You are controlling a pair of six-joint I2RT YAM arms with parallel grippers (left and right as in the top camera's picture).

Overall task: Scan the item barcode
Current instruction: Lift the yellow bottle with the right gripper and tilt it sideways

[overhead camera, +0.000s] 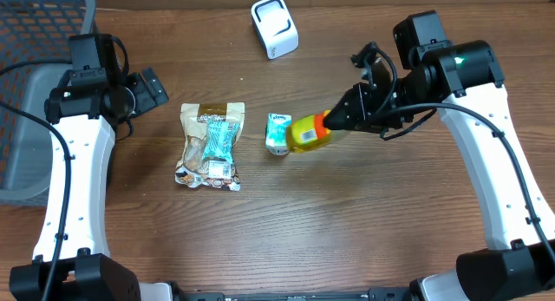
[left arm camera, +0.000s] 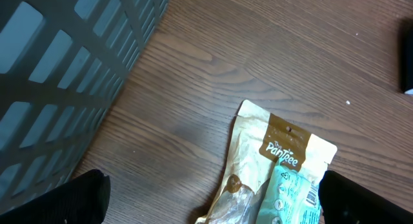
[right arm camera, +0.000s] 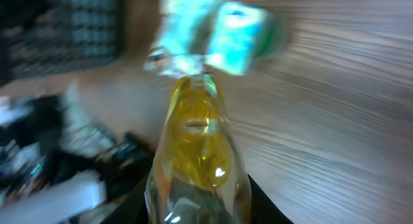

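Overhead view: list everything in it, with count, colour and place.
scanner: one, white, far side of the table, near the centre
snack bag: one, tan and teal, lying flat, left of centre
small pack: one, teal and white, centre, at the bottle's free end
yellow bottle: one, yellow, lying sideways in the right gripper's hold
basket: one, grey mesh, far left
table: one, brown wood grain
left gripper: one, black, open, between the basket and the snack bag
right gripper: one, black, closed on the yellow bottle, right of centre
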